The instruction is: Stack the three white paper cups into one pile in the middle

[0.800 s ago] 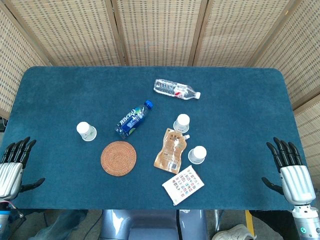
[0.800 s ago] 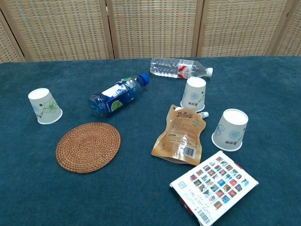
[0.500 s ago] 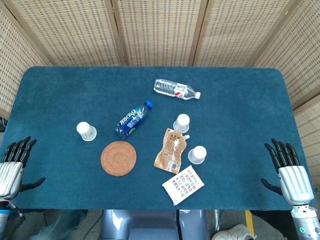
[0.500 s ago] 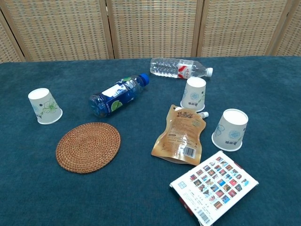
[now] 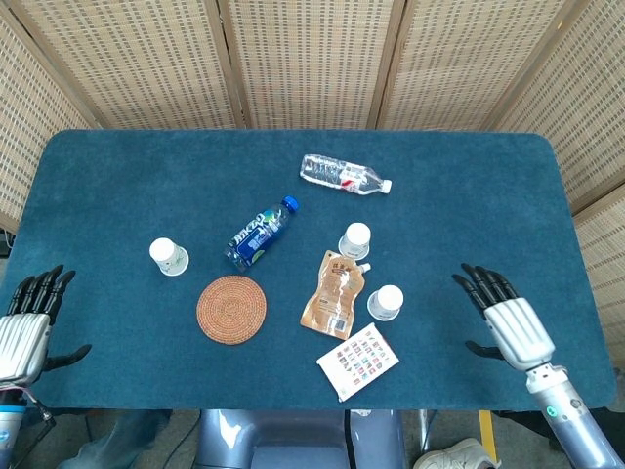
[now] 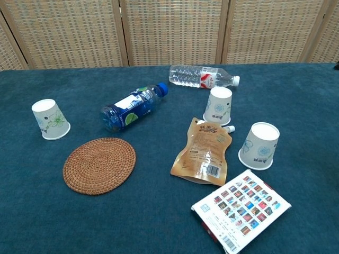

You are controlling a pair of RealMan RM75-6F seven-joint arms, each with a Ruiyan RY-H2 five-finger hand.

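Far left, left hand (image 5: pixel 27 327) idle, fingers spread, empty; lone cup (image 5: pixel 168 256) up-right of it. Two cups (image 5: pixel 355 239) (image 5: pixel 387 301) upside down left of right hand (image 5: pixel 508 324), also spread, empty, nearer them.

Colours/patterns, tabletop:
Table (image 5: pixel 117 186) covered in deep teal-blue felt. Screen (image 5: pixel 303 59) behind is tan woven cane in pale wood frames. Cups: left cup (image 6: pixel 50 119) white with green floral print; middle cup (image 6: pixel 219 106) and right cup (image 6: pixel 259 145) white with blue-grey print. Blue bottle (image 6: pixel 132 108) has a blue cap and a blue, white and green label with a lime. Clear bottle (image 6: pixel 201 76) has a white cap and a red-and-white label. Coaster (image 6: pixel 99 165) brown woven spiral. Pouch (image 6: pixel 202 151) tan-brown, white spout. Box (image 6: pixel 241 207) white with a grid of small multicoloured pictures. Left hand (image 5: pixel 24 332) and right hand (image 5: pixel 508 322): silver backs, black fingers (image 5: pixel 480 285).
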